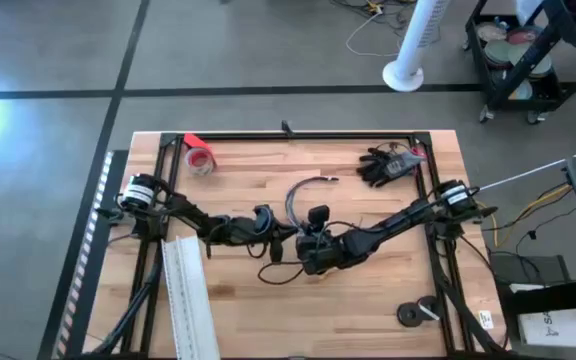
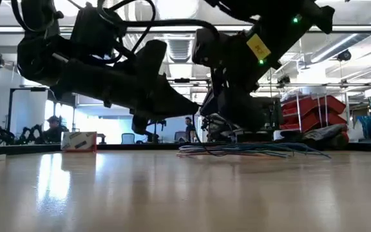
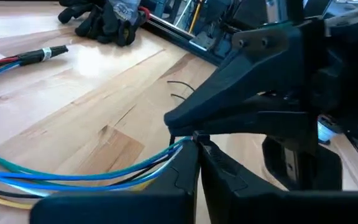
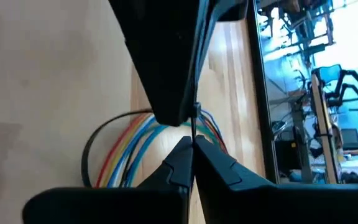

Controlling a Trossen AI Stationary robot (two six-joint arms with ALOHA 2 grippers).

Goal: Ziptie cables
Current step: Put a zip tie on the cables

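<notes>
The cables [image 3: 73, 180], a bundle of blue, green, yellow and red wires, lie in an arc on the wooden table [image 1: 368, 300]. Their sleeved end [image 3: 42, 54] points to the right. A thin black ziptie [image 4: 89, 152] loops around the cables [image 4: 132, 146]. My left gripper [image 1: 276, 233] and my right gripper [image 1: 294, 243] meet tip to tip at the table's middle, both shut. In the low view the cables [image 2: 250, 149] rest flat on the table under the arms. My left gripper [image 3: 195, 142] is shut with the cable bundle [image 3: 178, 148] lying below its fingertips, low over the table. Whether the ziptie's head is in the pinch is hidden by the fingers. The cables trail slack on the table behind it. My right gripper [image 4: 192, 144] pinches the ziptie's thin black tail [image 4: 192, 127] at its very fingertips, facing the left gripper's tip. The tail runs straight from the pinch to the loop below the left fingers [image 4: 180, 115].
Black gloves [image 1: 388, 165] lie at the far right and a red tape roll [image 1: 200, 157] at the far left. A long white strip [image 1: 190, 295] lies near the left front, and dark discs [image 1: 418, 312] at the right front. A black frame [image 1: 298, 135] borders the table.
</notes>
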